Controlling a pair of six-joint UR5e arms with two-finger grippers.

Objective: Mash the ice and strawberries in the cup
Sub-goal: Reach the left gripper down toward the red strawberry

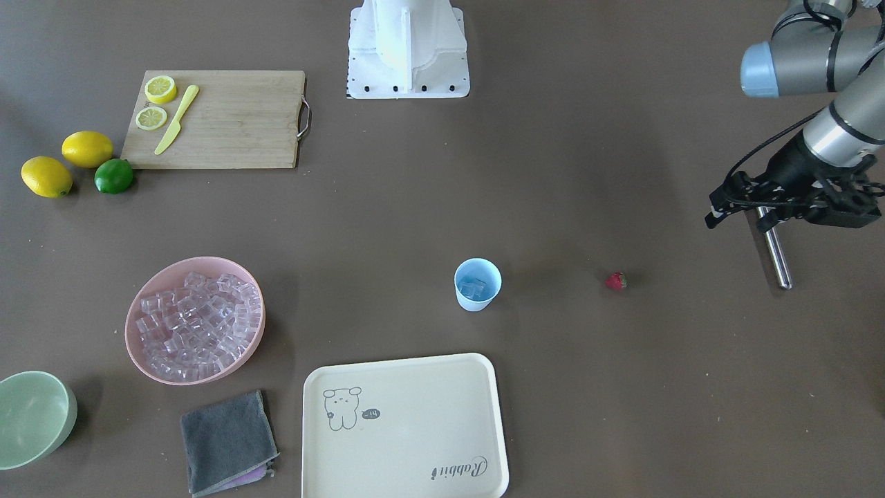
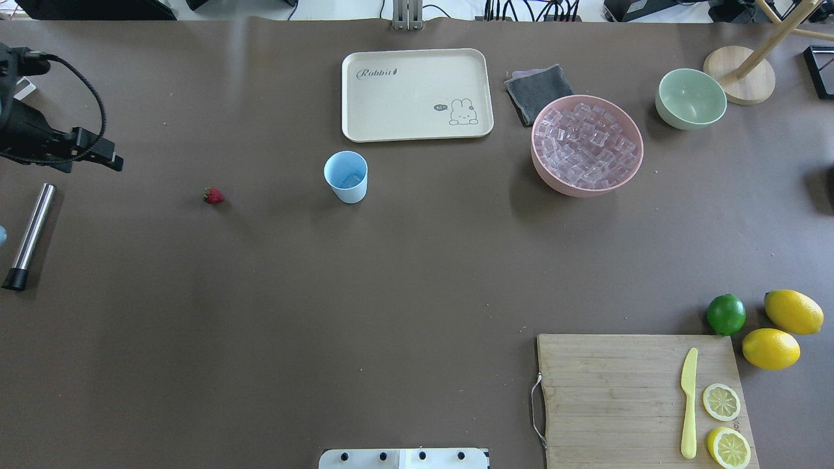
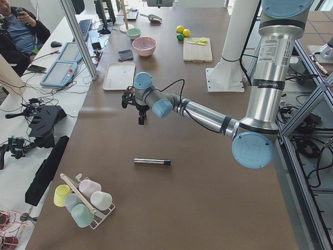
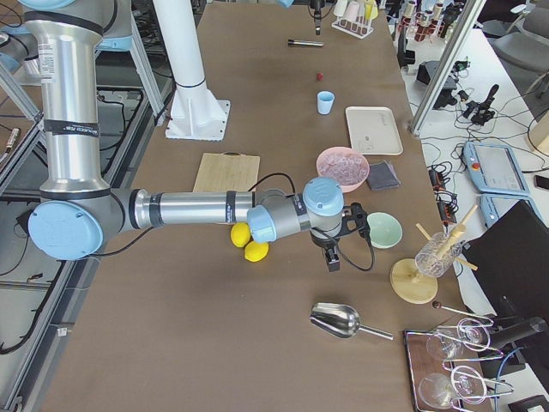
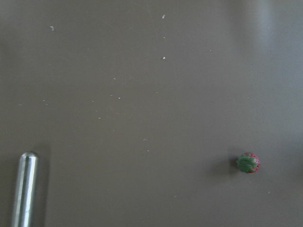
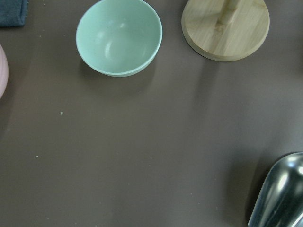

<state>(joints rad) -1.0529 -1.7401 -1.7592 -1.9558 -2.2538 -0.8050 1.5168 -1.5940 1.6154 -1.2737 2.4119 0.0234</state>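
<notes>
Evidently the berry step is in hand. The left gripper (image 2: 104, 156), jaws open, is hung near the steel pestle (image 2: 29, 234). The strawberry (image 2: 213, 195) is left lying on the table, apart from the cup (image 2: 348, 192) where ice (image 2: 352, 178) is seen. A pinch on it is probably called for next. The right gripper (image 4: 333, 257) hangs open near the green bowl.

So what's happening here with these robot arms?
Little so far. The cup holds a few ice cubes, and the strawberry lies on the table beside it, untouched. The left gripper hovers near a metal rod lying flat. The right gripper hangs near the green bowl, far from the cup.
</notes>
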